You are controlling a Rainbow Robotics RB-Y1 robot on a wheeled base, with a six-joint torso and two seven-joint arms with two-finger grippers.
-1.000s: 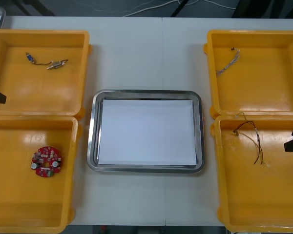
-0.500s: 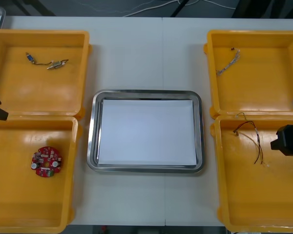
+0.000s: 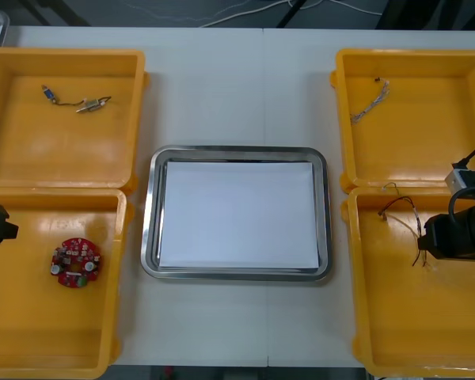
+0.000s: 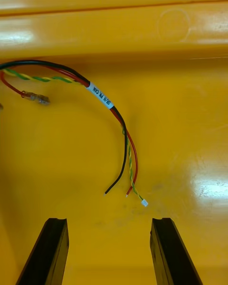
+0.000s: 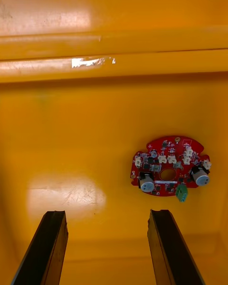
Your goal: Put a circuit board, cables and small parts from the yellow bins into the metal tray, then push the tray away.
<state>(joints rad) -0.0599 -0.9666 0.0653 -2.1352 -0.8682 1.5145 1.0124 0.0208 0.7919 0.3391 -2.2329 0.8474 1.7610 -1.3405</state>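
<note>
Both arms are over the near bins and both sets of jaws are spread wide, holding nothing. The shiny metal tray with the white inside (image 3: 237,152) sits mid-tabletop with nothing in it, so by my read you're at the first pick.

Your right jaws hover above the floor of the near right yellow bin (image 3: 412,332). The bundle of black, red and yellow-green wires (image 4: 124,135) lies flat there, its loose ends just ahead of the gap between the fingers. Don't go for those stray tips. Ease forward until the gap straddles the stretch where the wires run together, near the white label, then come straight down and close across them. They're thin and they hug the plastic, so the fingertips likely need to reach the bin floor.

Your left jaws hang over the near left yellow bin (image 3: 32,332). The round red circuit board (image 5: 168,171) lies flat beyond the fingertips, more in line with one finger than with the gap. Slide toward the tray side to centre it before dropping, and take it by the rim. The raised parts on top look easy to knock.
</note>
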